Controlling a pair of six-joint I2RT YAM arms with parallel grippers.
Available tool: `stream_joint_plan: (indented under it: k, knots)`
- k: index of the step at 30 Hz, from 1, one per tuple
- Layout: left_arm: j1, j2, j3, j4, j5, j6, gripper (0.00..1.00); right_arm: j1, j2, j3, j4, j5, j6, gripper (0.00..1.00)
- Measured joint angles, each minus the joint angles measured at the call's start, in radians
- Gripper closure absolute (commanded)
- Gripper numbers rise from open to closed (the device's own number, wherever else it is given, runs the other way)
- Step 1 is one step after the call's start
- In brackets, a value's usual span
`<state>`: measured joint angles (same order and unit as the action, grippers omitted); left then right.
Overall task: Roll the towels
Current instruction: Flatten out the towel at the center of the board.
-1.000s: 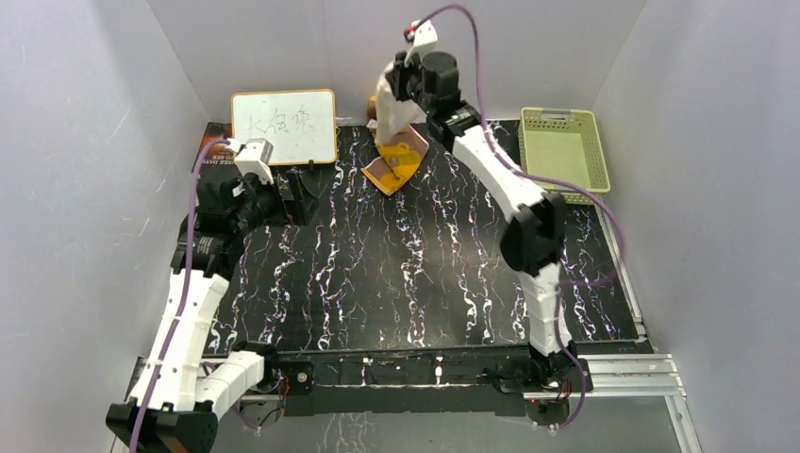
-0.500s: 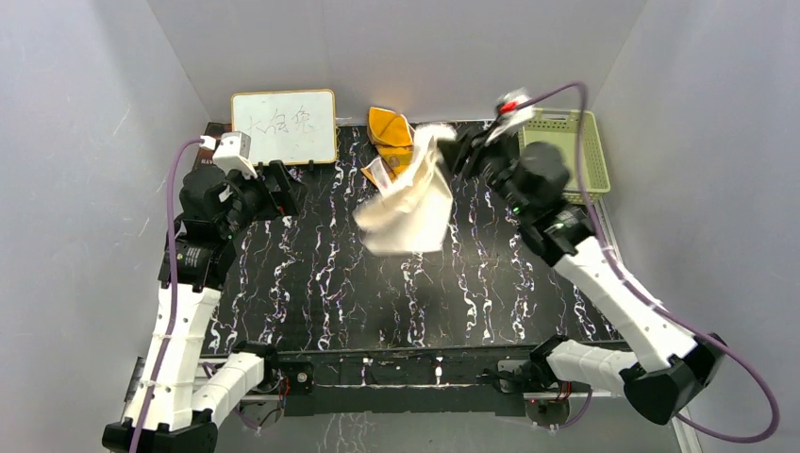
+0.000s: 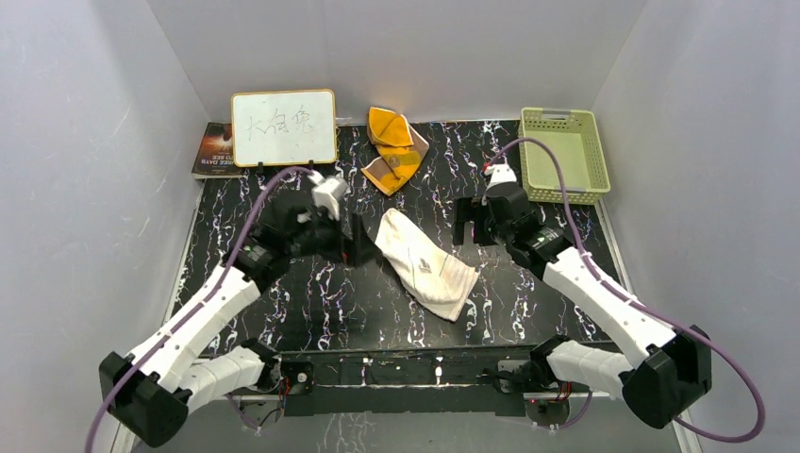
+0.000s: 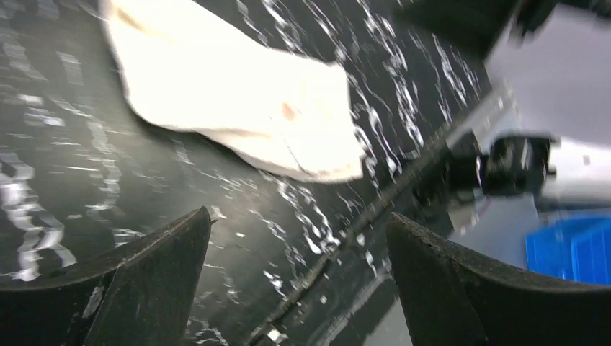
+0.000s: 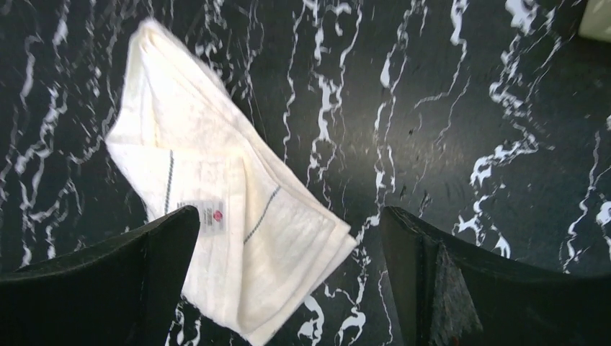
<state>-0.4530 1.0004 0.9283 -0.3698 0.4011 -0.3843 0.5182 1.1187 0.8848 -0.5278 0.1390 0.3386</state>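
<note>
The cream-white towel (image 3: 425, 264) lies folded in a long diagonal strip at the middle of the black marbled table (image 3: 311, 302). It also shows in the left wrist view as the white towel (image 4: 238, 94) and in the right wrist view as the white towel (image 5: 216, 187), label side up. My left gripper (image 3: 356, 242) (image 4: 299, 216) stands open just left of its far end. My right gripper (image 3: 469, 225) (image 5: 288, 210) hangs open above and to the right of the strip, holding nothing. The orange-yellow towel (image 3: 394, 151) lies crumpled at the back centre.
A white board with writing (image 3: 283, 127) leans at the back left, with a book (image 3: 215, 149) beside it. A green basket (image 3: 563, 156) stands at the back right. Grey walls close in three sides.
My right arm swung the white towel from the back down to the table's middle, opened and let it go. My left arm reached right, up to the towel's end.
</note>
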Motion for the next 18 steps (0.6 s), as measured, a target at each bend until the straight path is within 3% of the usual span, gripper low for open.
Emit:
stream_joint_plan:
  k: [4, 9, 18]
  knots:
    - [-0.249, 0.027, -0.098, 0.106, -0.062, -0.076, 0.13, -0.026, -0.02, 0.056, 0.005, 0.012, -0.004, 0.04]
    - [-0.483, 0.208, -0.108, 0.225, -0.232, -0.195, 0.1, -0.048, -0.006, 0.045, -0.039, 0.027, 0.006, 0.04]
    - [-0.527, 0.449, -0.043, 0.287, -0.51, -0.42, 0.08, -0.094, -0.106, 0.006, -0.087, 0.084, 0.031, 0.04]
